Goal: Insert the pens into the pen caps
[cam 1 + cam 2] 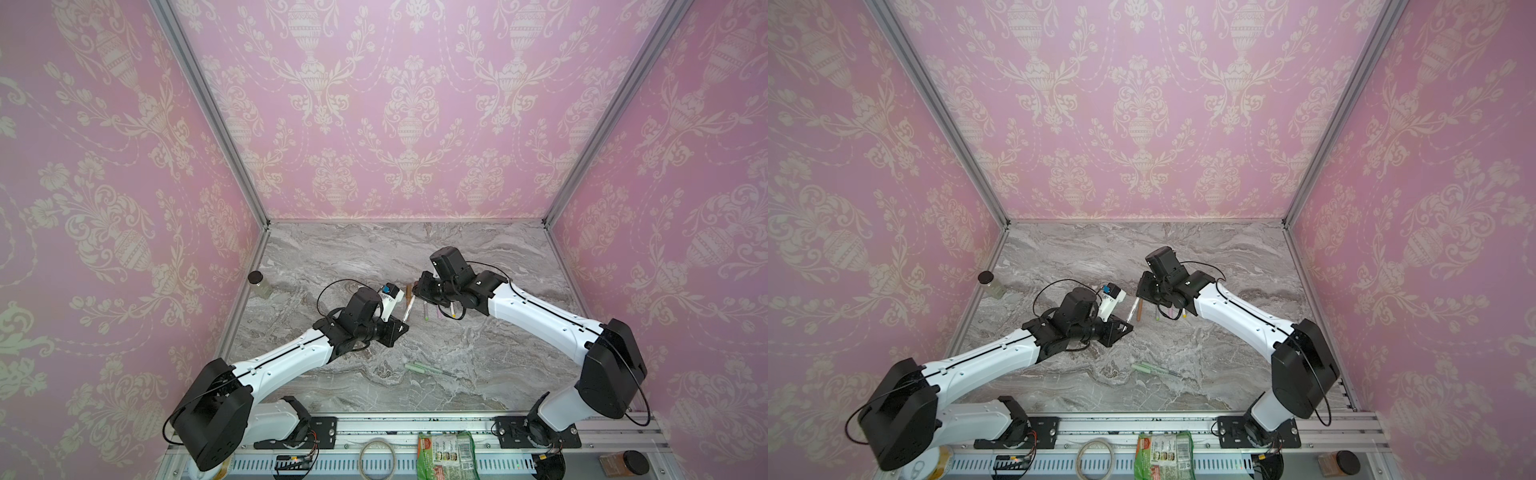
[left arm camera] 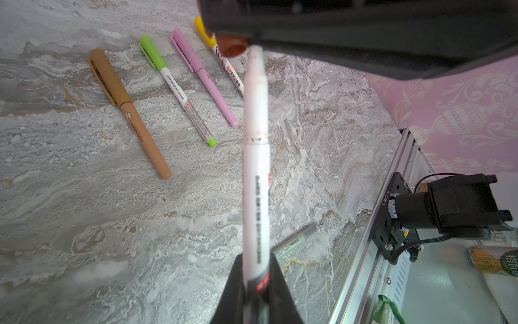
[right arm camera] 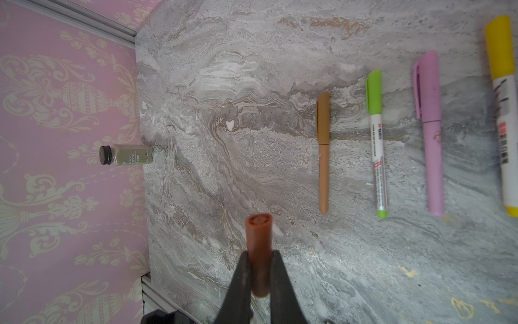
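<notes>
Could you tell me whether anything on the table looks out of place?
Mostly tidy: four capped pens lie in a parallel row. The sage green pen lies alone nearer the front, crosswise to them, and a black-lidded jar sits by the left wall.

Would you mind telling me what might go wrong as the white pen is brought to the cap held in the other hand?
1. In the left wrist view, the free end of the white pen sits beside the mouth of the red-brown cap, not in it; pushing now may skid off the rim.
2. The left hand grips the pen far from that end, so it may pivot.
3. A dropped piece could scatter the capped pens lying nearby.
</notes>
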Robot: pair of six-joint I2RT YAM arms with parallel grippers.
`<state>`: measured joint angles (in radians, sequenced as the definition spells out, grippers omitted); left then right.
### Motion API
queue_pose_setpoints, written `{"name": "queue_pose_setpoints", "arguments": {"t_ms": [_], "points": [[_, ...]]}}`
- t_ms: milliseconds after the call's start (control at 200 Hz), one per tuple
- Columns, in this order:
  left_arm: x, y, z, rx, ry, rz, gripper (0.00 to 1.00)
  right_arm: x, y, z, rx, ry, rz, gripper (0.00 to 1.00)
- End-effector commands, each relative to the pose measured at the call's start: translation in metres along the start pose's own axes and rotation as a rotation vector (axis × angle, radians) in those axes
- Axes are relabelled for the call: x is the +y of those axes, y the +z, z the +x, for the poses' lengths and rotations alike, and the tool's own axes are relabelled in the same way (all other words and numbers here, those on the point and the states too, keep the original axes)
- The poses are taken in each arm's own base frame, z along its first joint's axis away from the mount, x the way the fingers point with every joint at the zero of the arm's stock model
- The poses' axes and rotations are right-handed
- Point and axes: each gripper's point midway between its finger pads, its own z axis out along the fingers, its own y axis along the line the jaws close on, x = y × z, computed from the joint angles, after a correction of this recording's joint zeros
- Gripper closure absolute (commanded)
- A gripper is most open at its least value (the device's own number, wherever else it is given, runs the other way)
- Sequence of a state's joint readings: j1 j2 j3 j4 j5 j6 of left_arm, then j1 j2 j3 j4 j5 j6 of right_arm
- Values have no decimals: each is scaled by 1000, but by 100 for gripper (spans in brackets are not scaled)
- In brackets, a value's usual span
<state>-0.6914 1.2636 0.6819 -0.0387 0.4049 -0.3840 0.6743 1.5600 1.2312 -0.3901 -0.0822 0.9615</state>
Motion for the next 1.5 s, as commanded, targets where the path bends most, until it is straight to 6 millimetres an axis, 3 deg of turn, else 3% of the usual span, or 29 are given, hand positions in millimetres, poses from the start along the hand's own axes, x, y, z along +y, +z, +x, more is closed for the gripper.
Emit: {"name": "queue_pose_setpoints", "arguments": {"t_ms": [0,711,1056,1491], "points": [[1,-1,1,-8,-14,-12,100,9,-12,-9,-25,2,-34,100],[3,-2,2,-12,-14,-21,100,18,-23,-11,-28,-6,-57,100],[3,-5,2,-18,-13,-24,100,5,-12,4,0,-27,-7,100],[3,-5,2,-20,-15,-25,100,10,-14,10,-1,-43,-11,100]]}}
